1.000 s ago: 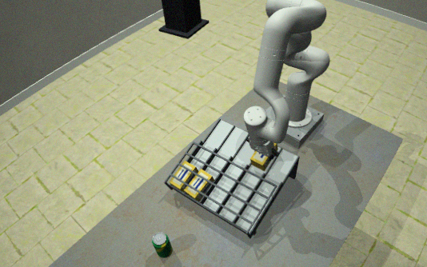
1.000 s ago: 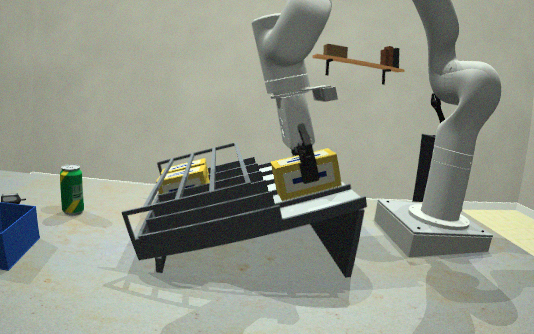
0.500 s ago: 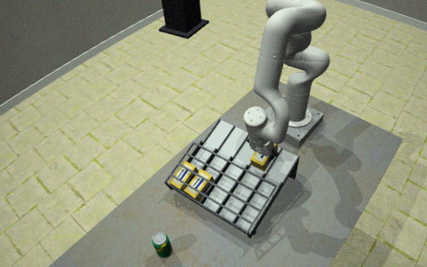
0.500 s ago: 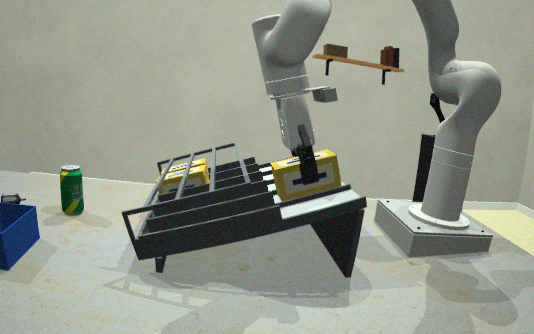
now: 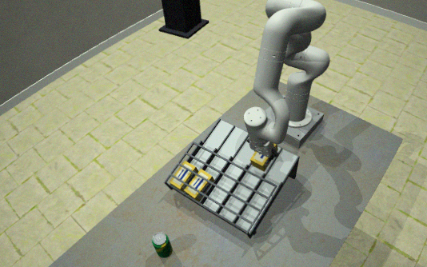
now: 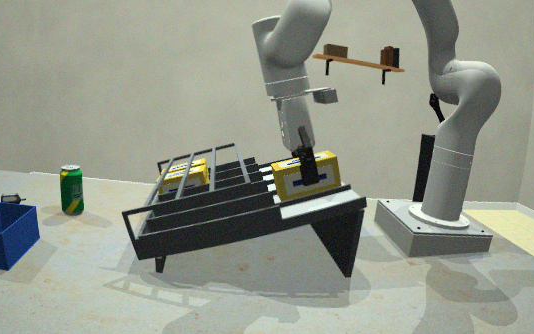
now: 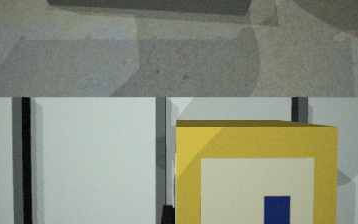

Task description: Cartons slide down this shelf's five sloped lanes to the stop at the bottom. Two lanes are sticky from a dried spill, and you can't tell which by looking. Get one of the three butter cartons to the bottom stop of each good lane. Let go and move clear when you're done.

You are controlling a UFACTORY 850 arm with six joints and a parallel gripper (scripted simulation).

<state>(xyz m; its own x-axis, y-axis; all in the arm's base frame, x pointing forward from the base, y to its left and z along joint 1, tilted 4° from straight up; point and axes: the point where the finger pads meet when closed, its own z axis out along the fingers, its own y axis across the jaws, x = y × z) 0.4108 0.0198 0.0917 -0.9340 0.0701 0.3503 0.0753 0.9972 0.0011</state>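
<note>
The sloped five-lane shelf (image 5: 279, 165) (image 6: 211, 230) has dark dividers and a wire guard over its lower part. A yellow butter carton (image 5: 183, 175) lies at the bottom stop of the far-left lane in the top view. A second carton (image 5: 198, 183) lies beside it at the bottom of the second lane. My gripper (image 5: 264, 152) (image 6: 309, 171) is shut on the third carton (image 5: 259, 161) (image 6: 290, 183) (image 7: 256, 142), at the top of the fourth lane, upslope of the guard. This carton sits low between the dividers; whether it touches the lane is unclear. The other lanes hold no carton.
A green can (image 5: 162, 245) (image 6: 72, 190) stands on the table beyond the shelf's low end. A blue open bin (image 6: 7, 245) stands near it in the exterior view. The wire guard (image 5: 236, 161) rises over the lower lanes. The arm's base (image 6: 433, 232) stands behind the high end.
</note>
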